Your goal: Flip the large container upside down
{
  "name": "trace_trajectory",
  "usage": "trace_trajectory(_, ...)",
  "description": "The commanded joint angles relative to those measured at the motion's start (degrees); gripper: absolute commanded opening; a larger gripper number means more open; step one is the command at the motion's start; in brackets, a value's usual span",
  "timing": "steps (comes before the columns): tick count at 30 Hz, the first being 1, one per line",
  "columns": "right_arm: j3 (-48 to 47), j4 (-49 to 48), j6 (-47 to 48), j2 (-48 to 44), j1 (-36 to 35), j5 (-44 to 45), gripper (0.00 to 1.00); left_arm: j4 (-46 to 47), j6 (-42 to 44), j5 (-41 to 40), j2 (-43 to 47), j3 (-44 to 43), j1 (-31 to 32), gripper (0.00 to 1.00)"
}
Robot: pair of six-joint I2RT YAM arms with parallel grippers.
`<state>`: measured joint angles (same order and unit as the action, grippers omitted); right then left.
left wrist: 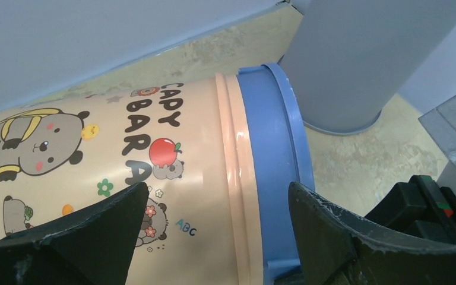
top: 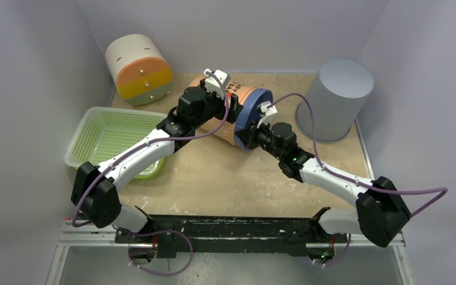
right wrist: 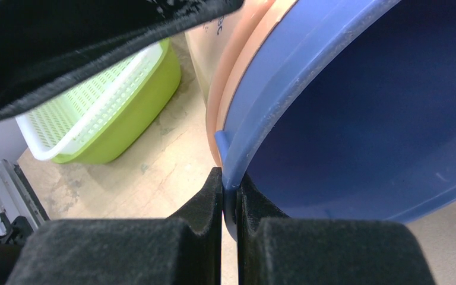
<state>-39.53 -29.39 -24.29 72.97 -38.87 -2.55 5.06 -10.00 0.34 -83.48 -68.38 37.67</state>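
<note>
The large container (top: 246, 104) is a peach tub with cartoon animals and a blue rim. It lies tilted on its side at the middle back of the table, its mouth facing right and toward the front. My right gripper (top: 246, 139) is shut on the blue rim (right wrist: 285, 89), one finger inside the mouth and one outside, as the right wrist view (right wrist: 230, 196) shows. My left gripper (top: 228, 110) is open, with its jaws spread over the container's printed side (left wrist: 172, 178) close to the rim; the left wrist view (left wrist: 217, 196) shows nothing held between them.
A grey upturned cylinder (top: 335, 98) stands at the back right, close to the container's mouth. A green mesh basket (top: 113, 139) sits at the left. A round beige, orange and yellow drawer box (top: 139, 68) stands at the back left. Walls close in the back and sides.
</note>
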Motion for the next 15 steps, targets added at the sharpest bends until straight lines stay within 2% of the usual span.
trace_trajectory(1,-2.5,-0.7,0.6,0.0,-0.2,-1.5,0.0,0.7,3.2,1.5,-1.7,0.3,0.4,0.84)
trace_trajectory(9,-2.2,-0.2,0.8,-0.9,-0.2,-2.6,0.0,1.5,5.0,-8.4,-6.4,1.7,2.8,0.84)
trace_trajectory(15,-0.8,1.4,0.5,-4.3,-0.2,-1.6,0.0,0.7,6.2,-23.7,-9.1,1.7,4.9,0.84)
